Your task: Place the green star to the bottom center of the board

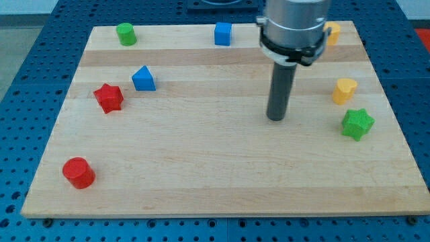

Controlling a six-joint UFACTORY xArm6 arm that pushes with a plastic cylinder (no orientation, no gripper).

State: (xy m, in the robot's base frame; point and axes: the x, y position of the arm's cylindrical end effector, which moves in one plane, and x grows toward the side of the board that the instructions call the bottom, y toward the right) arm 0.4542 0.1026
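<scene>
On the board [222,181], my tip [276,118] stands right of centre, with the green star [357,124] near the view's right edge, apart from it, and the yellow heart [345,90] just above the star. Along the top edge sit the green cylinder [125,33] at left, the blue cube [223,33] in the middle and a yellow block [332,32] at right, partly hidden behind the arm. The blue triangle [143,78] lies at left with the red star [108,98] just below-left of it, and the red cylinder [78,173] sits near the bottom-left corner.

Bare board lies between my tip [276,118] and the green star [357,124]. The yellow heart [345,90] stands just above the star. The board's [215,188] bottom centre holds no blocks.
</scene>
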